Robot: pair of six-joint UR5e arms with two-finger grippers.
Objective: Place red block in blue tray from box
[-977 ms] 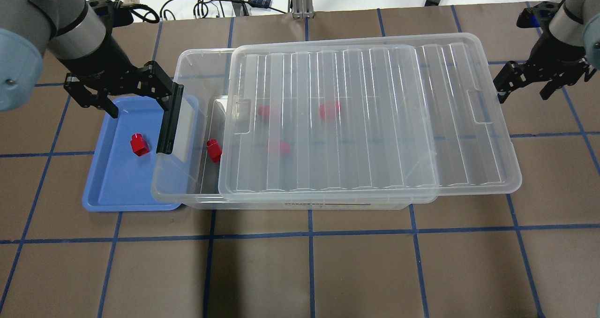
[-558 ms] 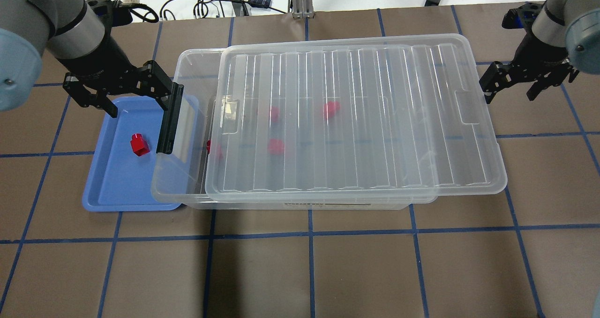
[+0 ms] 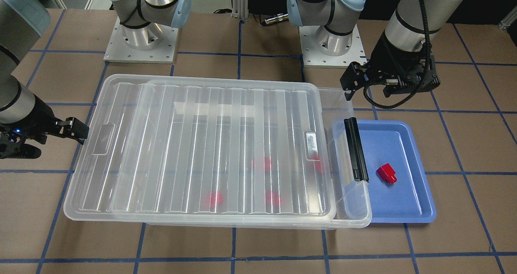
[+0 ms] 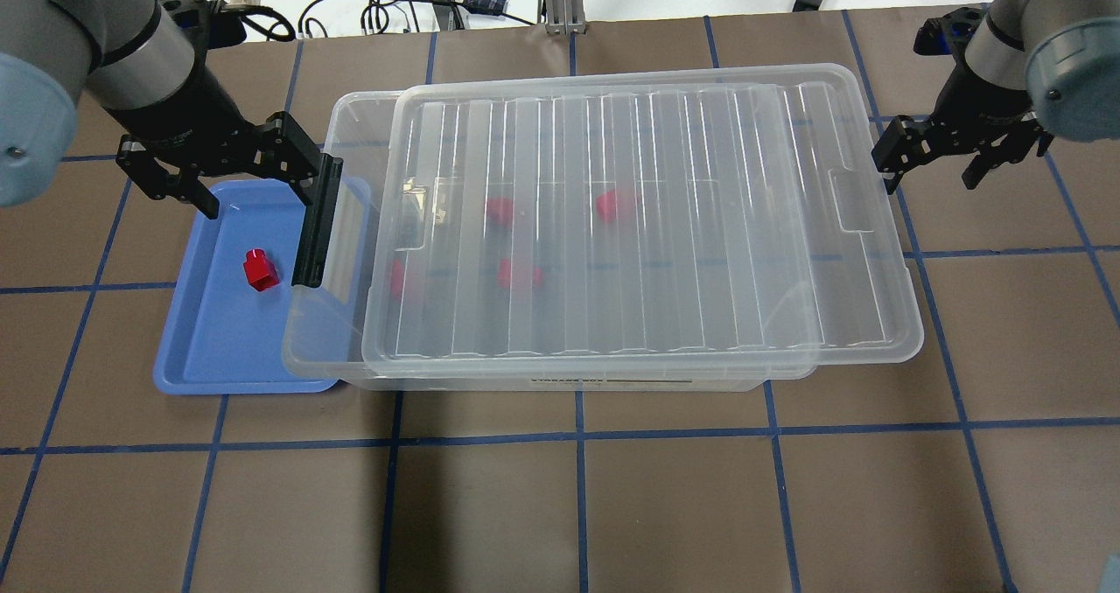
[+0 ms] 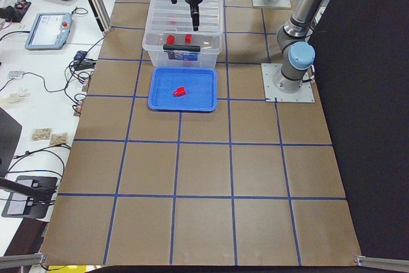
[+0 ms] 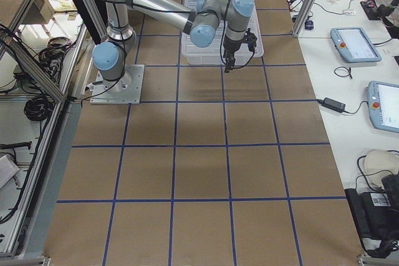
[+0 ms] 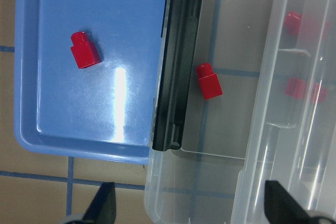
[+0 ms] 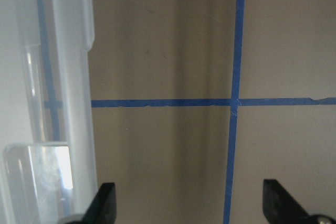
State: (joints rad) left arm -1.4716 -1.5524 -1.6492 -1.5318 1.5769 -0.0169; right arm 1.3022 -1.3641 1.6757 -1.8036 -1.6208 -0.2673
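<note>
left arm (image 4: 131, 51): reaches in at the box (image 4: 350, 121) latch end, wrist turned down
left gripper (image 4: 260, 199): jaws wide apart, empty, above that latch end
right arm (image 4: 997, 42): wrist down, beside the box's opposite short end
right gripper (image 4: 930, 173): jaws wide apart, empty

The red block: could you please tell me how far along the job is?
Done: one red block lies in the blue tray. In hand: nothing; the left gripper and right gripper are open, empty. Remaining: the lid sits offset on the box, not closed.
</note>
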